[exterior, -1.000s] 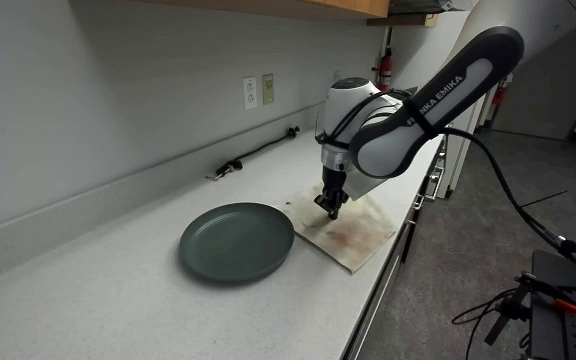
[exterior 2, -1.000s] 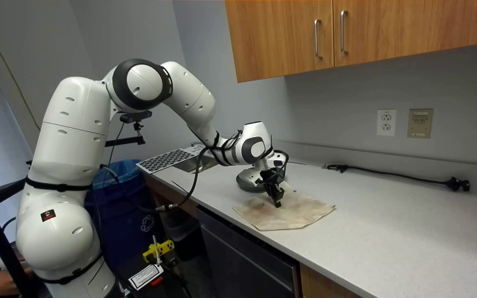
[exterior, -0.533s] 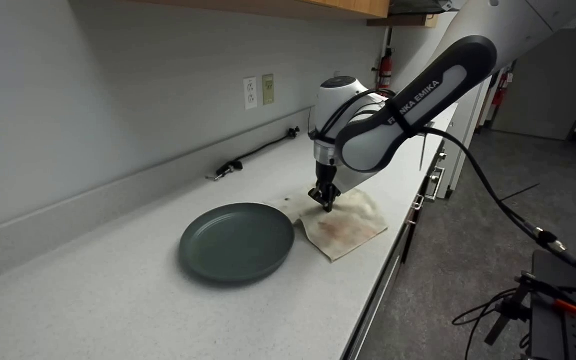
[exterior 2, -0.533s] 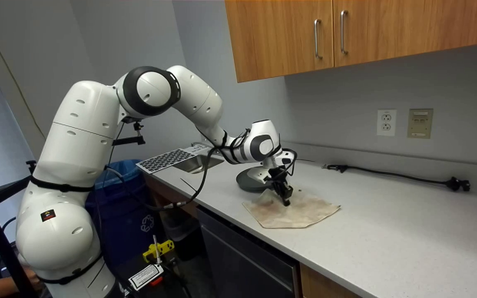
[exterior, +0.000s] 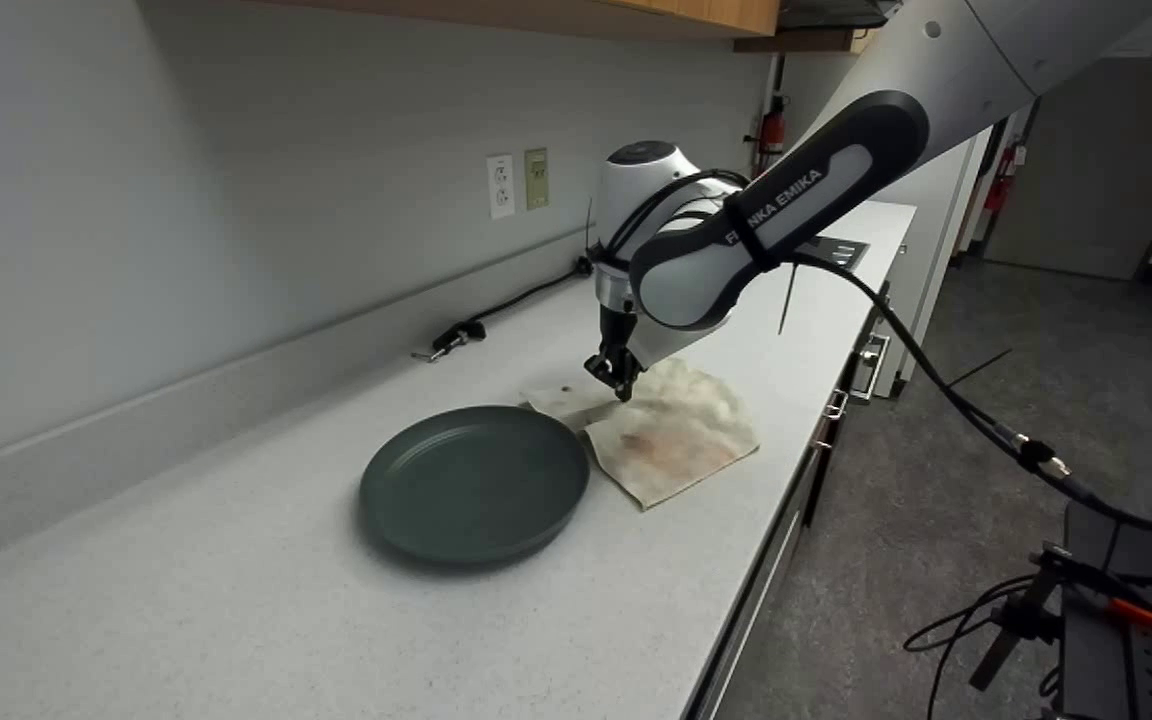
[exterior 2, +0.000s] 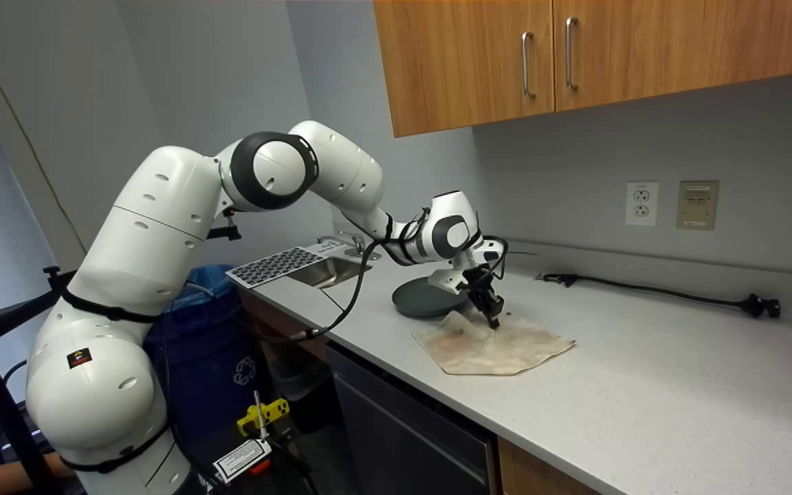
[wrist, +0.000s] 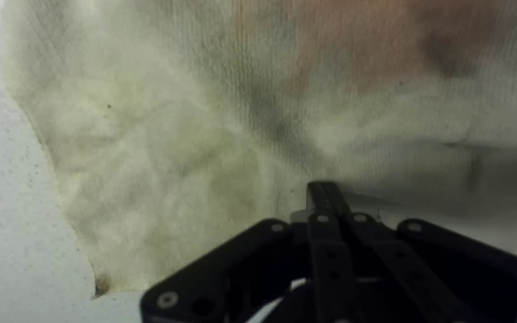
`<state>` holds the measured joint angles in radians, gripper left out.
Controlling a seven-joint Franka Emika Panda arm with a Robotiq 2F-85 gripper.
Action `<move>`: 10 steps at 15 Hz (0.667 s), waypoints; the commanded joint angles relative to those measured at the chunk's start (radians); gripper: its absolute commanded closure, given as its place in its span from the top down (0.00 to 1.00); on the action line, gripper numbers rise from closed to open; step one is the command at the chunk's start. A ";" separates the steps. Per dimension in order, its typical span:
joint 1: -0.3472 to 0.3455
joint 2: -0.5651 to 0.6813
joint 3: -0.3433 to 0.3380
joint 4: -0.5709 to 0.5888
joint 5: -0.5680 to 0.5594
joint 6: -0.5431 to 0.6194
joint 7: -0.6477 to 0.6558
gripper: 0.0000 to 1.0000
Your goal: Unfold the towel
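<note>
Cornerwise, the towel [exterior: 681, 440] points past the plate [exterior: 474, 485] — long axis unclear.

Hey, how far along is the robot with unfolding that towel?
Done: much of the towel lies spread on the counter. In hand: the gripper is shut, seemingly pinching the rumpled towel. Left: near the plate, the towel appears doubled over itself, so that part likely needs opening out.

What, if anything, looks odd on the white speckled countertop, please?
The cream fabric towel looks soiled: a blotchy reddish-brown stain discolours part of it, and a dark spot marks one corner. It also lies rumpled.
</note>
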<state>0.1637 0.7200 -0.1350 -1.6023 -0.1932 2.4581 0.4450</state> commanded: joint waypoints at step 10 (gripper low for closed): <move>0.005 0.023 0.003 0.070 0.036 -0.010 -0.017 0.00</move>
<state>0.1637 0.7951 -0.1281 -1.4830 -0.1683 2.4357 0.4447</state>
